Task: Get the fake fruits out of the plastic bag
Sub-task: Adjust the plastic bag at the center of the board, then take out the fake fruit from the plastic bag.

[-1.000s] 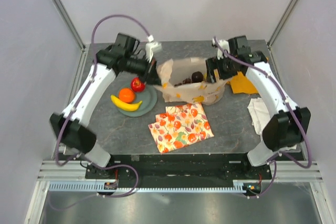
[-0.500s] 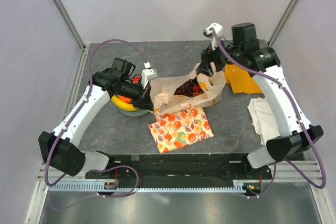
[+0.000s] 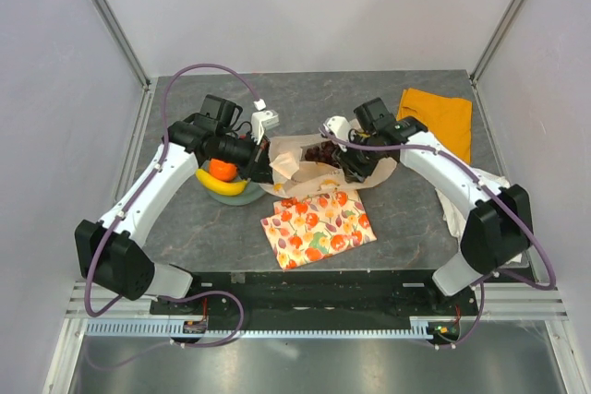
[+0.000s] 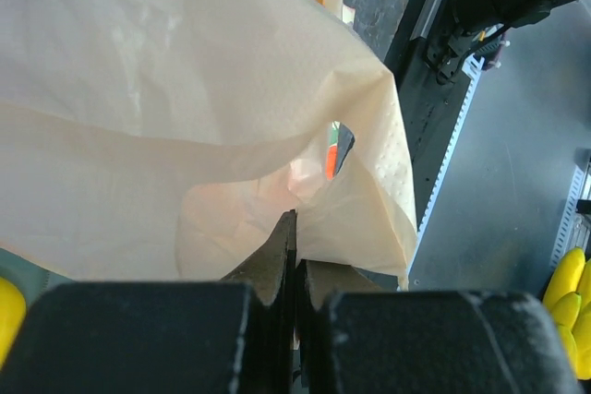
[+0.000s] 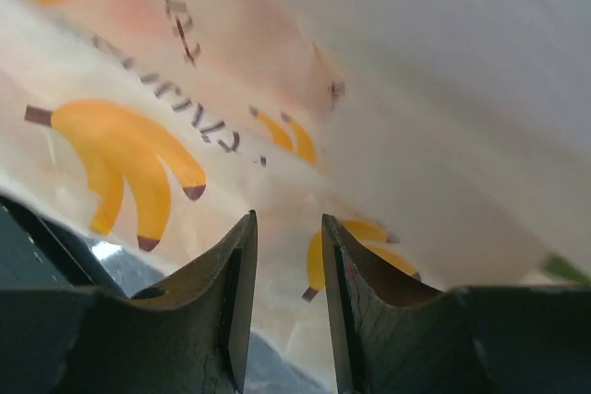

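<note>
Plastic bag (image 3: pixel 305 175) slumped at frame centre, dark grape bunch (image 3: pixel 323 150) in its mouth. Left gripper (image 4: pixel 294 228) clamped on the bag's edge film, centre-left. Right gripper (image 5: pixel 288 223) jaws narrowly apart against the bag's printed side. Orange (image 3: pixel 220 169) and banana (image 3: pixel 222 186) on plate (image 3: pixel 246 194), left of bag.

Cream plastic bag (image 5: pixel 166 89), yellow banana prints; patterned cloth (image 3: pixel 319 225) red-orange fruits; plain cloth (image 3: pixel 441 117) mustard-orange.

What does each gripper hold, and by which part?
Left gripper pinches the plastic bag by a fold of its edge. Right gripper, jaws apart facing the bag, holds nothing.
</note>
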Tool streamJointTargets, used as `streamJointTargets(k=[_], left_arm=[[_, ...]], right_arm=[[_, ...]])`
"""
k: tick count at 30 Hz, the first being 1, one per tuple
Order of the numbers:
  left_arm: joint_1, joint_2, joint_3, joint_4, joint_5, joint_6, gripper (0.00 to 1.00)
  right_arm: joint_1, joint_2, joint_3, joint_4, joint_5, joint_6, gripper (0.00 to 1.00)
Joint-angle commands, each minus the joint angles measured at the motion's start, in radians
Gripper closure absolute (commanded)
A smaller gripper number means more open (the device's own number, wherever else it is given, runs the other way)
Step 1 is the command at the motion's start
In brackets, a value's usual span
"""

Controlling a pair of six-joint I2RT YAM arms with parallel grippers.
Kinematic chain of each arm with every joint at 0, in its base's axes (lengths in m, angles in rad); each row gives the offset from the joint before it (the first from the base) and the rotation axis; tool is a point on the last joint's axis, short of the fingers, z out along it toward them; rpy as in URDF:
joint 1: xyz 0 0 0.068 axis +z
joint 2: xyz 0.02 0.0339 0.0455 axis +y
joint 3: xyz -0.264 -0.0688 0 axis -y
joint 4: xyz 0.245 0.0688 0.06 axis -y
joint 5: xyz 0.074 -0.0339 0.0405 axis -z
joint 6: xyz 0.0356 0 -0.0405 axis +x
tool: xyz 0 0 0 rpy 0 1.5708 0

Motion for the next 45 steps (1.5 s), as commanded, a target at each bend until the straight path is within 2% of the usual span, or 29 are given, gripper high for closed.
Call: streamJointTargets(k=[1,5,8,11,14,19,26,34,35,39,45], left_arm=[[0.000,-0.014,0.007,0.038,0.011,-0.033,0.98],[0.002,-0.011,0.016,0.040,0.010,-0.028,0.98],[0.000,-0.013,0.021,0.034,0.054,-0.034,0.98],[0.000,-0.011,0.013,0.026,0.122,-0.036,0.98],[0.000,-0.001,0.019,0.035,0.108,-0.045,0.98],[0.000,0.039,0.108,0.041,0.096,-0.060,0.99],[0.002,0.087,0.182,0.057,0.091,-0.088,0.98],[0.000,0.104,0.180,0.060,0.093,-0.073,0.98],[-0.001,0.110,0.183,0.060,0.093,-0.071,0.98],[-0.012,0.133,0.208,0.060,0.090,-0.062,0.98],[-0.033,0.182,0.245,0.067,0.084,-0.060,0.98]], right_arm=[[0.005,-0.142,-0.108,-0.063,0.088,-0.061,0.59],[0.004,-0.189,-0.150,-0.177,0.019,-0.118,0.58],[0.004,-0.185,-0.026,-0.196,-0.048,-0.133,0.56],[0.002,-0.117,0.092,-0.199,-0.089,-0.134,0.55],[0.002,-0.013,0.265,-0.194,-0.107,-0.134,0.55],[0.002,0.142,0.388,-0.188,-0.125,-0.154,0.56],[-0.017,0.314,0.439,-0.193,-0.037,-0.176,0.61],[-0.105,0.410,0.494,-0.042,0.097,0.006,0.64],[-0.108,0.432,0.499,-0.029,0.114,0.022,0.62],[-0.113,0.502,0.540,0.013,0.175,0.092,0.44],[-0.110,0.622,0.631,0.051,0.256,0.168,0.25]])
